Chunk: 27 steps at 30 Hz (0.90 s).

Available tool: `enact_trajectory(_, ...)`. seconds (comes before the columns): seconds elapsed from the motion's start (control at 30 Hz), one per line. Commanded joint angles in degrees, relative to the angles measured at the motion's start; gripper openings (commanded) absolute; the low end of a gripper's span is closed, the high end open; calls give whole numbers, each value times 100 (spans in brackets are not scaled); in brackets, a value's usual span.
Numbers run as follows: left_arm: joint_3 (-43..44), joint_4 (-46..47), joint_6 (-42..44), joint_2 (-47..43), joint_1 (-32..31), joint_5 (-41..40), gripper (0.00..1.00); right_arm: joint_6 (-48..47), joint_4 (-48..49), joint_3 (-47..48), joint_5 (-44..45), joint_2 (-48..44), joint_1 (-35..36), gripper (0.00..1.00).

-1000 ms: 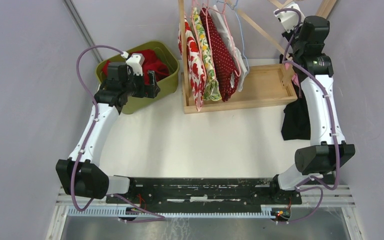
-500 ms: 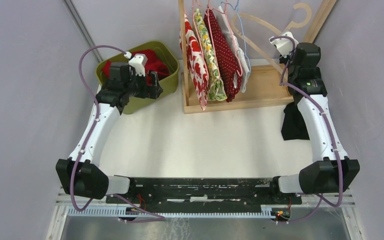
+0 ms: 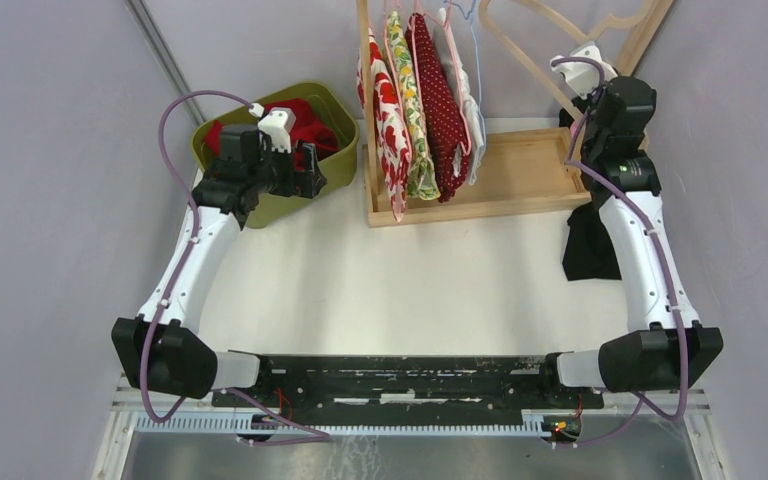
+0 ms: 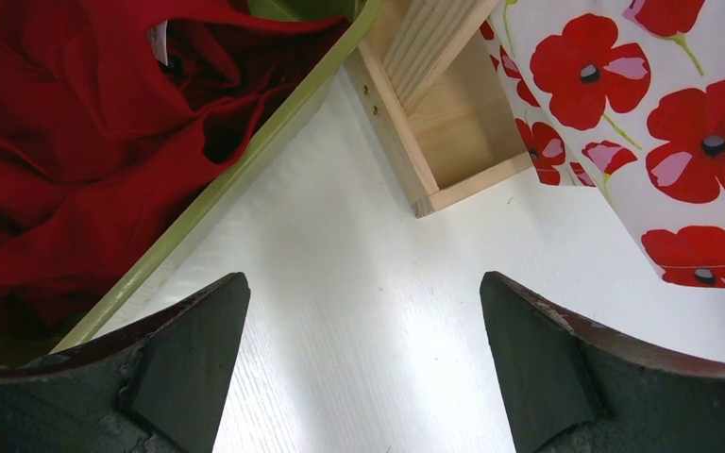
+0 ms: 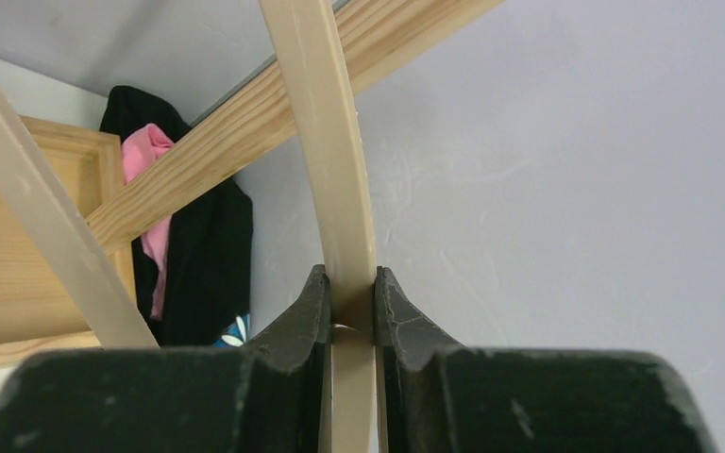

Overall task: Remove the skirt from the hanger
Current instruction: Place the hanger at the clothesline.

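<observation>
An empty beige hanger point(image 5: 326, 142) is clamped edge-on between the fingers of my right gripper point(image 5: 350, 293), which is shut on it. In the top view my right gripper point(image 3: 588, 78) is raised at the back right, by the wooden rack's slanted post, and the hanger point(image 3: 526, 68) reaches up and left from it. The black skirt point(image 3: 592, 245), with pink showing in its folds point(image 5: 156, 236), lies crumpled on the table to the right of the rack, off the hanger. My left gripper point(image 4: 363, 330) hangs open over bare white table, beside the green bin point(image 3: 338, 172).
The green bin's rim point(image 4: 245, 160) encloses a red garment point(image 4: 57, 142). A wooden rack with a tray base point(image 3: 525, 190) stands at the back centre. Several patterned garments point(image 3: 420, 110) hang on it; the poppy-print one point(image 4: 680, 142) is nearest my left gripper. Grey walls close both sides.
My right gripper has shifted with the hanger, first toward me and left, then back to the right. The hanging garments have swayed slightly. The left arm has not moved.
</observation>
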Motion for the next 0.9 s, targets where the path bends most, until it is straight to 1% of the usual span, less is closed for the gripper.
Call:
enact_trajectory(0.0,6,147,114,-121,-17,133,99,-86,669,516,193,-108,22,1)
enact_trajectory(0.33,-150,155,102,-255,-13,-5,99,-22,732,1629,158,992,44,1)
enact_trajectory(0.63,-211,148,93,-266,-17,-149,99,-148,882,1688,227,1651,87,1)
enact_trajectory(0.87,-202,152,127,-183,-13,-284,99,-390,1069,1719,367,1891,231,1)
